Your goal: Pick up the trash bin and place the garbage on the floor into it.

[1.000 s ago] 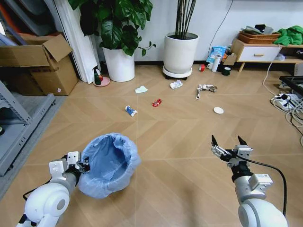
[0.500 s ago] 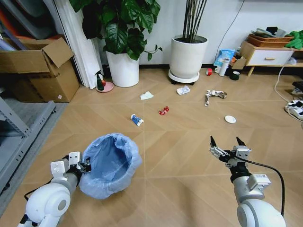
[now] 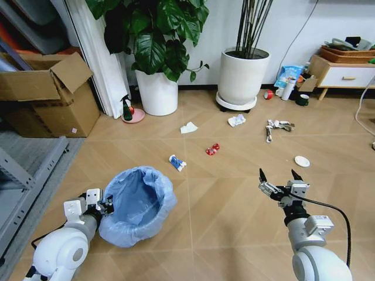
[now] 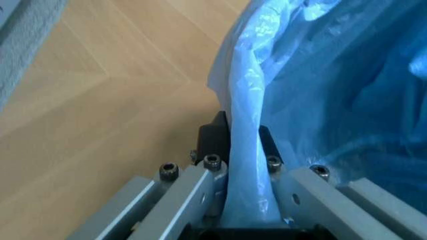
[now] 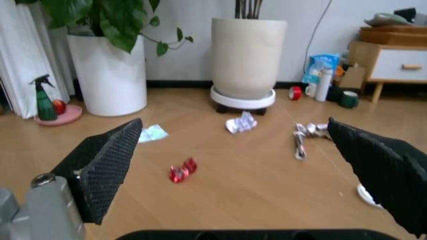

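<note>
The trash bin [image 3: 139, 202], a small round bin lined with a crinkled light-blue bag [image 4: 327, 95], is at lower left. My left gripper [image 3: 106, 205] [image 4: 237, 137] is shut on its rim with bag plastic pinched between the fingers. My right gripper [image 3: 279, 175] [image 5: 243, 165] hangs open and empty at lower right. The garbage lies on the floor ahead: a blue-white wrapper [image 3: 177, 163], a red wrapper [image 3: 212, 149] [image 5: 181, 171], crumpled white paper [image 3: 237, 120] [image 5: 240, 123], torn printed paper [image 3: 276, 126] [image 5: 303, 135], a white disc [image 3: 302, 161] and a pale scrap [image 3: 188, 127].
Two big white plant pots [image 3: 157, 92] [image 3: 244, 76] stand by the far wall. A green spray bottle [image 3: 126, 108] stands beside the left one. A cardboard box [image 3: 50, 93] and a grey rack [image 3: 23, 175] line the left side. A low cabinet [image 3: 345, 71] is at far right.
The whole head view has shifted, with litter and pots now lower and further right, so the camera has moved. Both arms keep their pose, the left still gripping the bin.
</note>
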Motion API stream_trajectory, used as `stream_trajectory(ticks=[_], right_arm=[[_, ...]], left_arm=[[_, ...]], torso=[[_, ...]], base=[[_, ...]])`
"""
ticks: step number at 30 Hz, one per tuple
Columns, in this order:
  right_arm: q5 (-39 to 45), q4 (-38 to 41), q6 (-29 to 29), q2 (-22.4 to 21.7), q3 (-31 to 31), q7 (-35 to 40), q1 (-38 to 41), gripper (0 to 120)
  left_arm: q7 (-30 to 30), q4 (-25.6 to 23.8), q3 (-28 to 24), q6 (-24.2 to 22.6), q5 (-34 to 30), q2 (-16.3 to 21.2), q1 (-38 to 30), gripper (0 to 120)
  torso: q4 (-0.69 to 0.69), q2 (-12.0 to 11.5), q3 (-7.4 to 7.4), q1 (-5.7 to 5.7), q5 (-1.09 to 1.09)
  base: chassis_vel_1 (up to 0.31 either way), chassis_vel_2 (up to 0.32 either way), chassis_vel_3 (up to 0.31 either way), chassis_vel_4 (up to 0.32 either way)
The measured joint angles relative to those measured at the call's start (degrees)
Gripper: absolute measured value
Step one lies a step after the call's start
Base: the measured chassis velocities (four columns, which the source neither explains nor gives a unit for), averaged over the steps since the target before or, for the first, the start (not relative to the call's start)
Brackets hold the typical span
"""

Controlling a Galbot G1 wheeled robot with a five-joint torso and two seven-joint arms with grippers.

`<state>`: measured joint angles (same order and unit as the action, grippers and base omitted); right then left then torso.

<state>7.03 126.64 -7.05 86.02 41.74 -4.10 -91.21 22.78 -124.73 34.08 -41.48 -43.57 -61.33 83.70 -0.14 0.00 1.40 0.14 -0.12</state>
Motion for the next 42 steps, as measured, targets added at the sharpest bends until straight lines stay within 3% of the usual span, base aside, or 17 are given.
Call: stream_trajectory(ticks=[42], right_arm=[[-0.97, -2.47, 0.38, -0.33, -0.7, -1.12, 0.42, 100]], left_arm=[[-0.32, -0.17, 0.09, 0.44, 0.67, -0.8, 0.52, 0]], torso=[[0.0, 0.0, 0.01, 0.0, 0.02]], base=[[-0.115, 0.273, 0.116, -0.271]])
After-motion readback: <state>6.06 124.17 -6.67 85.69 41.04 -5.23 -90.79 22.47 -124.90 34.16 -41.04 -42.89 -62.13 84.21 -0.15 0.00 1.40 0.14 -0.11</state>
